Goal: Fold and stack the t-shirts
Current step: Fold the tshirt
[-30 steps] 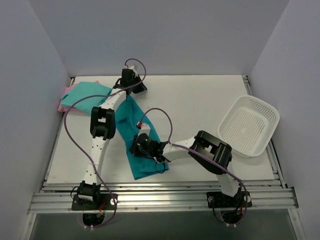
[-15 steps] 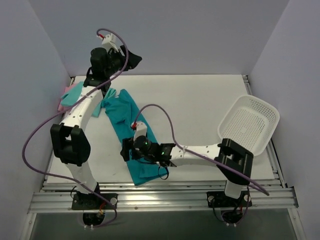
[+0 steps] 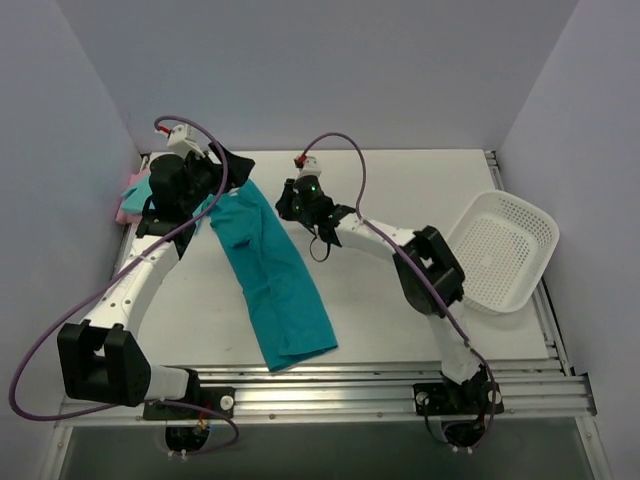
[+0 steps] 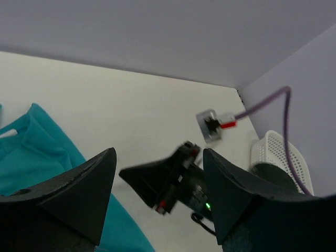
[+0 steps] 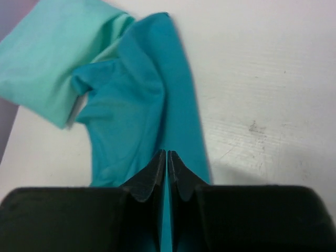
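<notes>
Teal t-shirt (image 3: 275,280): lies flat on the desk (image 3: 400,310) as a long narrow strip. It runs from the far left, collar end, diagonally to the near centre.
Mint t-shirt (image 5: 47,58): at the far-left corner, touching the teal collar end and partly under it. In the top view it is mostly hidden by the left arm.
Pink t-shirt (image 3: 123,212): only an edge shows, at the desk's left rim under the mint one.
Left gripper (image 4: 157,157): raised over the far-left corner above the teal collar end. Its fingers (image 4: 79,194) are spread wide with nothing between them.
Right gripper (image 5: 167,153): reaches across to the far centre, just right of the teal collar end, pointing mostly sideways toward it. Its fingers (image 5: 149,178) are closed to a thin slit. The cloth below lies flat, and none is seen pinched.
White perforated basket (image 3: 540,225): at the right edge, well apart from the shirts.
</notes>
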`<state>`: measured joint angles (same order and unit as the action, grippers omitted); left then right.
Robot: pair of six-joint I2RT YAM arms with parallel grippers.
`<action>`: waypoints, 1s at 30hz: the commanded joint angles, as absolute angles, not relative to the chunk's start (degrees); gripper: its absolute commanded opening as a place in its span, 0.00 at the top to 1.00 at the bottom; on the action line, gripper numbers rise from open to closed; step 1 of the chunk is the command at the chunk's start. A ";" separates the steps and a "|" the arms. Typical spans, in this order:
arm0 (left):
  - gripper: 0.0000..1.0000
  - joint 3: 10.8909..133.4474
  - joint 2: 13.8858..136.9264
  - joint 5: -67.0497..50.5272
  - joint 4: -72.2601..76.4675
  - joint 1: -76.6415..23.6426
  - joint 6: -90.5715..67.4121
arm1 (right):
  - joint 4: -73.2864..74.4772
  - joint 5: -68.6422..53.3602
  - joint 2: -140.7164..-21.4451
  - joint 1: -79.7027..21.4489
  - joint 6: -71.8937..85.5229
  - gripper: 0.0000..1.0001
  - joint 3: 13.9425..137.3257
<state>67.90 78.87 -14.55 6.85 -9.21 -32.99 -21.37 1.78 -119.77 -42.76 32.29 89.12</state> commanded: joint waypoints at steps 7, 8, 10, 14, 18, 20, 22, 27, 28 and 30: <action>0.25 58.98 71.19 -11.69 10.29 -9.40 -32.00 | -16.61 -10.98 -144.65 -40.25 32.86 1.00 114.85; 0.25 58.63 71.02 -11.52 9.94 -9.23 -31.21 | -17.05 -11.51 -145.45 -40.34 33.13 1.00 115.83; 0.25 57.57 70.23 -11.08 9.23 -9.14 -30.41 | -17.75 -11.87 -146.68 -40.52 33.92 1.00 117.33; 0.25 56.87 69.08 -10.28 8.61 -8.88 -28.92 | -19.07 -11.52 -146.34 -40.52 34.54 1.00 116.99; 0.25 56.52 69.17 -10.28 9.31 -8.88 -29.00 | -20.04 -7.83 -143.53 -40.34 33.93 1.00 114.53; 0.26 56.34 69.78 -10.63 9.93 -8.88 -29.09 | -20.91 -3.80 -141.07 -40.43 33.05 1.00 112.43; 0.26 56.08 70.31 -10.81 10.63 -8.88 -29.09 | -21.88 2.42 -138.18 -40.69 32.61 0.95 110.23; 0.26 55.90 71.45 -10.72 11.07 -8.88 -29.35 | -21.62 4.75 -136.84 -40.17 32.17 0.17 109.68; 0.26 55.90 71.63 -10.90 11.42 -8.88 -29.44 | -21.36 4.66 -137.63 -40.08 32.17 0.15 110.30; 0.26 55.99 71.98 -11.34 11.95 -8.96 -29.53 | -20.83 4.14 -138.69 -39.99 32.08 0.15 111.87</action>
